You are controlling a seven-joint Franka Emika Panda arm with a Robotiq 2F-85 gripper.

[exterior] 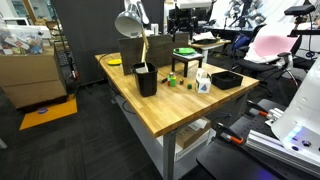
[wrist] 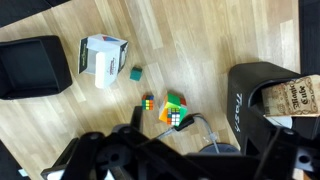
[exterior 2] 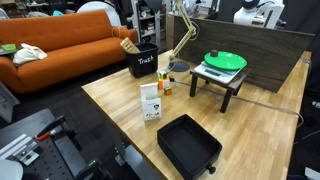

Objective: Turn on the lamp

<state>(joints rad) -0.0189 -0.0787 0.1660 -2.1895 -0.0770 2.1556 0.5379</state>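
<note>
The lamp stands at the far side of the wooden table, its silver-grey dome shade high on a thin arm. In an exterior view its arm rises from a round base behind the black bin, and the shade is cut off by the top edge. In the wrist view only the lamp's base and cable show. My gripper is a dark shape along the bottom of the wrist view, high above the table and over the lamp base. Its fingers look spread and empty. It shows in both exterior views.
A black "Trash" bin with a paper bag in it stands beside the lamp. A white box, a black tray, puzzle cubes and a small stand with a green plate are on the table.
</note>
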